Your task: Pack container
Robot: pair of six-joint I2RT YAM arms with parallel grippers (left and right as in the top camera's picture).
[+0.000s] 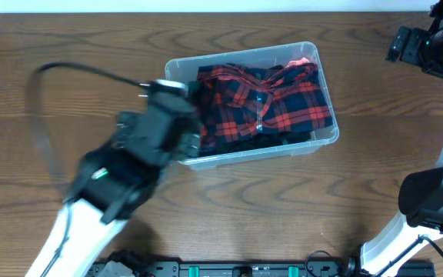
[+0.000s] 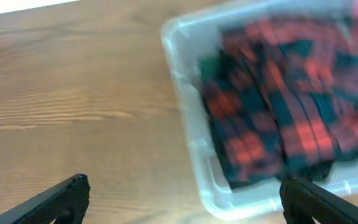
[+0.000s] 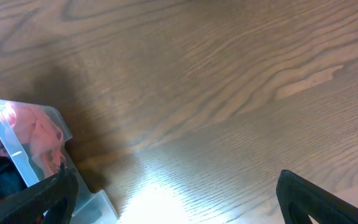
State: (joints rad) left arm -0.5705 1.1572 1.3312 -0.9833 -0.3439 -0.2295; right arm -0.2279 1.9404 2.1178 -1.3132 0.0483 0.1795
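The clear plastic container (image 1: 241,52) sits mid-table and holds a folded red-and-black plaid cloth (image 1: 271,100). My left gripper (image 1: 181,96) hovers over the container's left end. In the left wrist view its fingers (image 2: 182,199) are wide open and empty, straddling the near corner of the container (image 2: 178,74), with the cloth (image 2: 278,99) blurred inside. My right gripper (image 1: 418,42) is far off at the back right. In the right wrist view it is open (image 3: 176,199) and empty above bare wood, with a container corner (image 3: 17,149) at the lower left.
The table is brown wood (image 1: 68,38). A black cable (image 1: 83,71) loops from the left arm over the left side of the table. The right arm's base (image 1: 429,200) stands at the front right.
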